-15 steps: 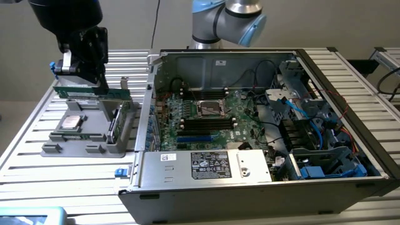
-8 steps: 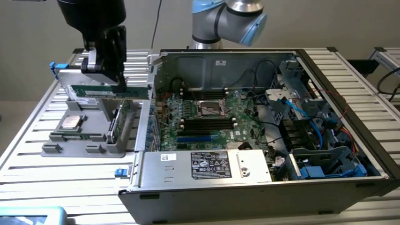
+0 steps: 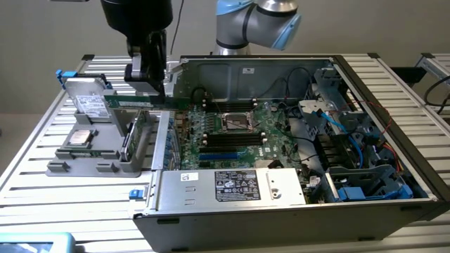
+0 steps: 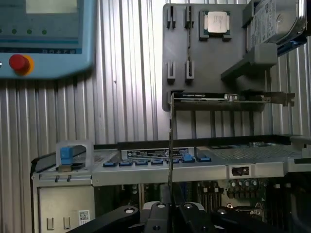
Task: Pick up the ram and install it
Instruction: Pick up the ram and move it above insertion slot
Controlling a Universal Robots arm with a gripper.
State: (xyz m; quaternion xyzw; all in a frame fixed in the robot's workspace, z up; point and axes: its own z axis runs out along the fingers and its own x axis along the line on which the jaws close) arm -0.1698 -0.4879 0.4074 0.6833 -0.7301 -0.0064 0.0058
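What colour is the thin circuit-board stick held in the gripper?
Green thin circuit-board stick; best in exterior view.

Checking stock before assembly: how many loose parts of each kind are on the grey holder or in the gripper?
ram, held in the gripper: 1
processor chip: 1
hard drive: 1
card with metal bracket: 1
ram, in the grey holder: 1
Total: 5

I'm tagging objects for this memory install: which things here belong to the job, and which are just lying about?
Job: the ram, held by the gripper; the black memory slots on the motherboard.
Lying about: the other ram, hard drive, processor chip and bracketed card in the grey holder; the pendant with the red button.
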